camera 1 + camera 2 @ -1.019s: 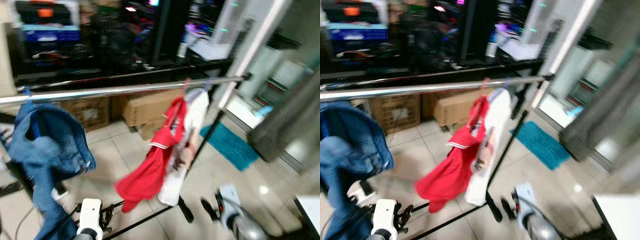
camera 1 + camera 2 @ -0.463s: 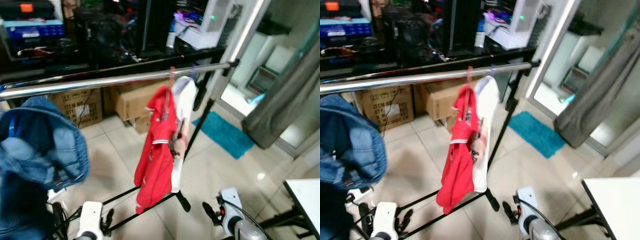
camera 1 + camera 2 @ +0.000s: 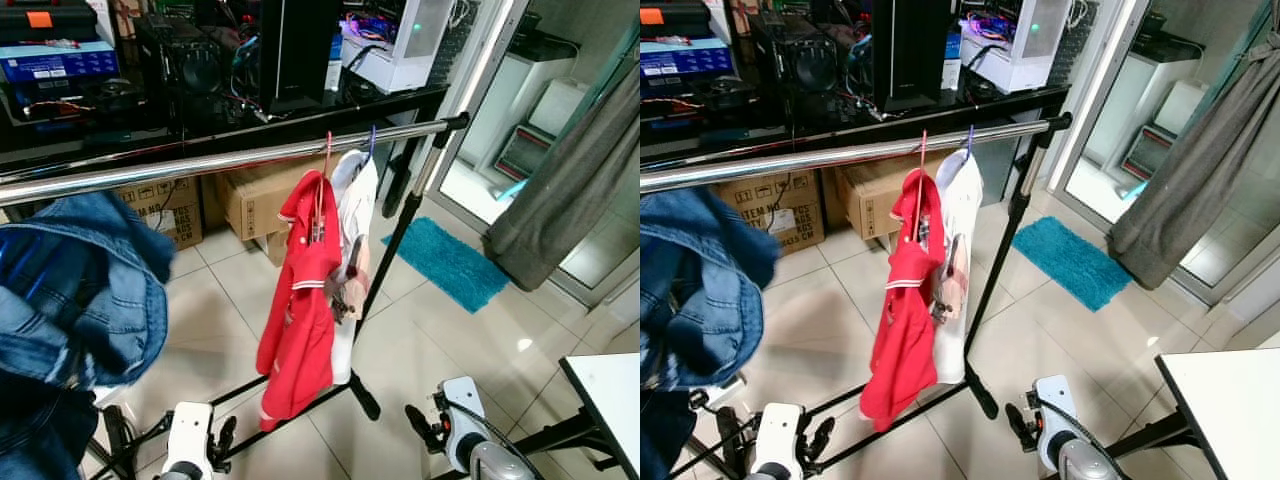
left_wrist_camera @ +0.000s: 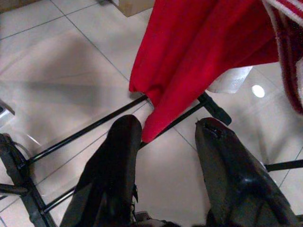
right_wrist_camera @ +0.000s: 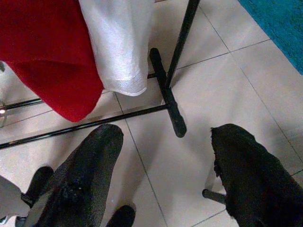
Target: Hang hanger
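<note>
The red shirt point(image 3: 300, 320) already hung on the rail point(image 3: 230, 160), and both end effectors, left point(image 4: 165, 156) and right point(image 5: 165, 175), were low, open and empty, so the hanging looked done.

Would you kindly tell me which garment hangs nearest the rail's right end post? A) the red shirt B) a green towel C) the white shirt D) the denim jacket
C: the white shirt hangs on the rail just beside the end post, with the red shirt next to it on the left and the denim jacket far to the left.
</note>
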### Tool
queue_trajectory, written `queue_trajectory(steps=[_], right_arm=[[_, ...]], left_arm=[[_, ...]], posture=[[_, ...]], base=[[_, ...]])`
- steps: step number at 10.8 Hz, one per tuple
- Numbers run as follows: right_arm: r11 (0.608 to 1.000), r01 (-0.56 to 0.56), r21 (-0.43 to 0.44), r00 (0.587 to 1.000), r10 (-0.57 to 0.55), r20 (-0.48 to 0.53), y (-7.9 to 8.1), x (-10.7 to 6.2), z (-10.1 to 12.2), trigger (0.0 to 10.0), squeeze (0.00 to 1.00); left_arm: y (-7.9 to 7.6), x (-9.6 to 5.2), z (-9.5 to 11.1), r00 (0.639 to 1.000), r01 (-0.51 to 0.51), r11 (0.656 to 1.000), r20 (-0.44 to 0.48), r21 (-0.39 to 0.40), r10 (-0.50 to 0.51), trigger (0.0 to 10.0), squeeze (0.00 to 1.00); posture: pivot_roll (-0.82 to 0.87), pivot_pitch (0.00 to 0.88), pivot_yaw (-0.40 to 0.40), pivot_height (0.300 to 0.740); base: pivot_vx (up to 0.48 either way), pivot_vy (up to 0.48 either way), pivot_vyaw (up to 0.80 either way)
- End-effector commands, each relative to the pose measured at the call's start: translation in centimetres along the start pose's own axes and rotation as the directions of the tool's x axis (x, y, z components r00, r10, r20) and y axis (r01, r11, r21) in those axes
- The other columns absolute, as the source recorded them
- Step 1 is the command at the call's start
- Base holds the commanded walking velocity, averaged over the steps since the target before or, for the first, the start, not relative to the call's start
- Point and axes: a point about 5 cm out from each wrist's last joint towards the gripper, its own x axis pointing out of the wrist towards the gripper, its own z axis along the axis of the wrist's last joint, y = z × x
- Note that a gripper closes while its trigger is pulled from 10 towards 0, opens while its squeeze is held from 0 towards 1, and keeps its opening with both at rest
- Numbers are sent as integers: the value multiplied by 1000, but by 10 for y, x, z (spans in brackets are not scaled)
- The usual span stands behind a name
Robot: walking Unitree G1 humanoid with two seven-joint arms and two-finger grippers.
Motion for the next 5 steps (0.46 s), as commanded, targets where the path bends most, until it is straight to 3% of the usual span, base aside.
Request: queue_trajectory(steps=[1,3,5], right_arm=[[1000,24,4,1000,-24,3,-8,-2,1,10000,0],[992,77,99,988,-62,-143,-11,-11,-26,10000,0],[994,61,90,988,-47,-147,-11,-12,-28,10000,0]], left_arm=[[-3,1,0,1000,9,1000,-2,3,-9,10000,0],[-11,-10,-33,968,92,992,-241,86,-69,10000,0],[-11,-12,-38,958,101,990,-277,100,-70,10000,0]], posture=[[181,37,-146,714],[158,24,-133,714],[156,14,-137,714]], base=[[0,0,0],[0,0,-725],[0,0,0]])
